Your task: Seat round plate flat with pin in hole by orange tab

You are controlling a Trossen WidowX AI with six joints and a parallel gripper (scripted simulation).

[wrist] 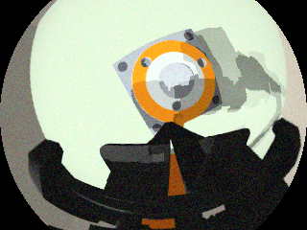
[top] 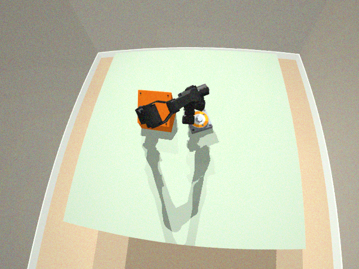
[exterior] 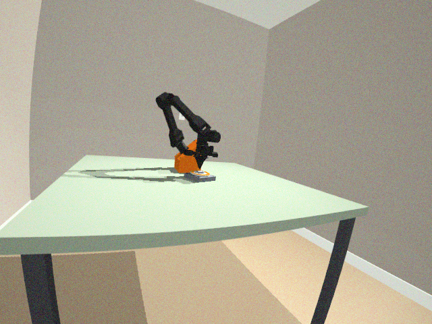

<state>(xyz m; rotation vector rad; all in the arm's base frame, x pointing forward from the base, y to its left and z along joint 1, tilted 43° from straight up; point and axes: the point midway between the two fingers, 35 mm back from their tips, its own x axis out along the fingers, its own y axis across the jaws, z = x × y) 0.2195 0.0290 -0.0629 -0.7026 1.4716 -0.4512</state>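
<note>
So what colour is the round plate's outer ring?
Orange, around a white centre; the round plate shows best in the wrist view.

The pale green surface (top: pixel 237 150) carries the arm's orange mount block (top: pixel 155 100) and, just beside it, the square grey base (top: pixel 202 127) with the round orange-rimmed plate (top: pixel 199 119) on top.

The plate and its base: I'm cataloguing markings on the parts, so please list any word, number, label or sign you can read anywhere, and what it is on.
None can be read in any view.
The round plate and grey base show only holes and screws, no print.
The small white patch on the arm in the exterior view is too small to read.
The shut gripper bears no print.
</note>
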